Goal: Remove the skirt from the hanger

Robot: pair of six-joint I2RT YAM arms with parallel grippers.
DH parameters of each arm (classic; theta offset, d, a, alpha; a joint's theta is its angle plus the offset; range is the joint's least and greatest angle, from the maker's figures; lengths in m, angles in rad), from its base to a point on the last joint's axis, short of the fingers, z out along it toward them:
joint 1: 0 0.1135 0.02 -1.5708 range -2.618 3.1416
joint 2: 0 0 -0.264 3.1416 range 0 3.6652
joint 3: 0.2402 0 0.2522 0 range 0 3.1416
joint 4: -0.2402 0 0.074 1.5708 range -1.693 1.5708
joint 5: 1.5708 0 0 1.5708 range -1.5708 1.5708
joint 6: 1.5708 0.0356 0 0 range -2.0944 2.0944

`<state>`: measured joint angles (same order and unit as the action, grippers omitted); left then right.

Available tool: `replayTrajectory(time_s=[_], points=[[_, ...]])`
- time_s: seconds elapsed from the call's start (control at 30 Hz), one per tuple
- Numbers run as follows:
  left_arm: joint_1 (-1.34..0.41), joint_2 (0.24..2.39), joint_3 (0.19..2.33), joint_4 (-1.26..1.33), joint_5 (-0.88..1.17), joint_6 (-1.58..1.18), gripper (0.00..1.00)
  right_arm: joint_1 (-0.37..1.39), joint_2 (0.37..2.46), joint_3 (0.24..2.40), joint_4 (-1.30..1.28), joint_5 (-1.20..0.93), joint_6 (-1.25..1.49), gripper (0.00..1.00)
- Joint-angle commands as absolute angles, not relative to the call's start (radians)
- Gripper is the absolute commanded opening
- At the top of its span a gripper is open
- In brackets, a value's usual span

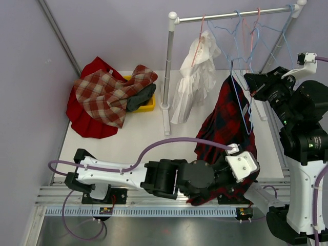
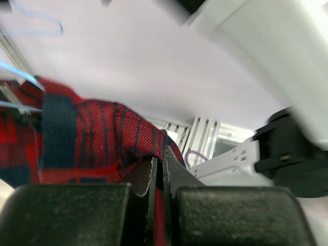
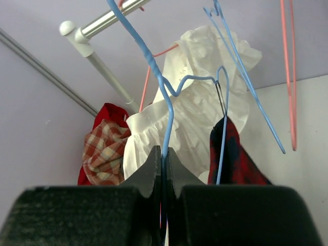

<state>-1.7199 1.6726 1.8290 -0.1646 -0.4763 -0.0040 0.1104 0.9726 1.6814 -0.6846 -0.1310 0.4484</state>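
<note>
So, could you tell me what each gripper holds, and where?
Left gripper pinches the red plaid skirt by its fabric; right gripper clamps the blue hanger by its wire.

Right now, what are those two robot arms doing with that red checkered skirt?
They are working together to get it off its hanger. The right end effector is shut on the wire of the blue hanger, holding it below the rail. The left end effector is shut on a fold of the red plaid skirt, high up near the front of the table. The skirt is not off yet: its top hangs from the hanger. A white garment hangs nearby.
</note>
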Motion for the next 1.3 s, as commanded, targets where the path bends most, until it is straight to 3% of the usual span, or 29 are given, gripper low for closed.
replayTrajectory(time_s=[0.0,0.27,0.43,0.57,0.67,0.83,1.03,1.13,1.27], points=[[-1.778,1.64,1.945,-0.127,-0.569,0.095,0.0,0.109,0.96,1.638,-0.476,-0.049,0.413,0.0],[-1.835,1.62,1.95,-0.216,-0.604,0.097,0.0,0.109,1.005,1.644,-0.423,-0.064,0.408,0.0],[-1.822,1.577,1.674,-0.244,-0.635,-0.062,0.0,0.109,1.078,1.819,-0.506,-0.124,0.407,0.0],[-1.706,1.519,1.499,-0.183,-0.612,-0.181,0.0,0.109,1.077,1.898,-0.621,-0.175,0.443,0.0],[-1.582,1.48,1.473,-0.152,-0.572,-0.17,0.0,0.109,0.967,1.808,-0.684,-0.209,0.509,0.0],[-1.381,1.529,1.63,-0.21,-0.568,-0.059,0.0,0.107,0.845,1.723,-0.889,-0.276,0.526,0.0],[-1.192,1.687,1.989,-0.305,-0.537,-0.009,0.0,0.11,0.712,1.62,-1.064,-0.238,0.518,0.0],[-1.131,1.796,2.204,-0.415,-0.526,-0.008,0.0,0.109,0.692,1.646,-1.141,-0.219,0.526,0.0],[-1.075,1.85,2.283,-0.488,-0.529,-0.008,0.0,0.11,0.722,1.785,-1.267,-0.186,0.531,0.0]])
